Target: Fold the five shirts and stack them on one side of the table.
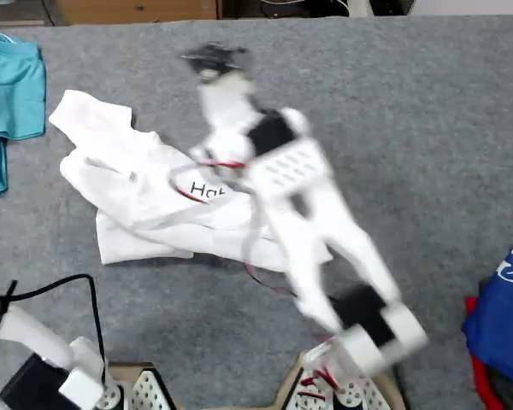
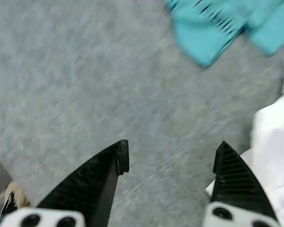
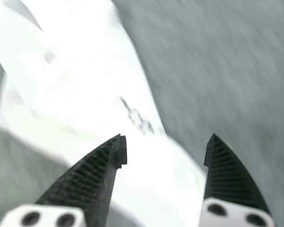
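Left fingers (image 2: pixel 99 184) gape empty over bare table (image 2: pixel 85 71), right fingers (image 3: pixel 92 182) likewise over the white shirt (image 3: pixel 75 71) edge.

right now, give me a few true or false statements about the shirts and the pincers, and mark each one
1. The white shirt lies neatly folded. False: it lies crumpled.
2. The right pincer is open over the white shirt. True.
3. The left pincer grips the teal shirt. False: it is open over bare table.
4. The blue shirt lies apart from the white shirt. True.
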You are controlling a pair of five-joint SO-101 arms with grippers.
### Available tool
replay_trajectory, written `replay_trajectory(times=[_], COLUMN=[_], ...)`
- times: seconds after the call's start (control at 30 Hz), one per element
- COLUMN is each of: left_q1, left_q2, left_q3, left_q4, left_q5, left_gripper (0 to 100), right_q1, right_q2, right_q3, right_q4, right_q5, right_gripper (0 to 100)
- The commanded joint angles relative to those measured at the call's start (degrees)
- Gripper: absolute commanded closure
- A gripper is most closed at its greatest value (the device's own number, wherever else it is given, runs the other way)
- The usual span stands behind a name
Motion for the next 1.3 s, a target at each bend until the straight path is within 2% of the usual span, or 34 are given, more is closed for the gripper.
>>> replay_trajectory(times=[0.0, 0.23, 0.37, 0.5, 0.67, 0.93, 1.07, 1.27], left_q1=[-4.4, -3.78, -3.43, -1.05, 5.98, 21.1, 32.0, 42.9], left_q2=[-1.45, -1.45, -1.45, -1.45, -1.45, -1.45, -0.84, -0.84], left_q3=[6.95, 18.99, 22.24, 22.95, 22.86, 22.86, 22.95, 28.84], left_q4=[0.53, 0.44, 0.35, -0.18, -0.35, -0.35, -1.05, -14.86], left_q5=[-2.64, -3.25, -3.34, -3.25, -2.9, -2.81, -2.81, 2.29], left_gripper=[70, 70, 70, 70, 70, 70, 70, 70], right_q1=[-4.62, -10.33, -10.86, -9.54, -7.52, -2.59, 3.3, 16.84], right_q2=[21.32, 60.35, 76.79, 71.96, 66.59, 53.67, 44.7, 35.03], right_q3=[-24.04, -65.8, -81.63, -77.85, -76.0, -80.4, -77.85, -64.75], right_q4=[-3.69, -6.15, -4.84, 0.88, 9.58, 25.58, 25.76, 25.76], right_q5=[-0.53, -0.53, -0.7, -4.4, -4.13, -4.66, -4.57, -4.22], right_gripper=[72.9, 72.9, 73.2, 77.0, 99.8, 99.3, 99.3, 99.3])
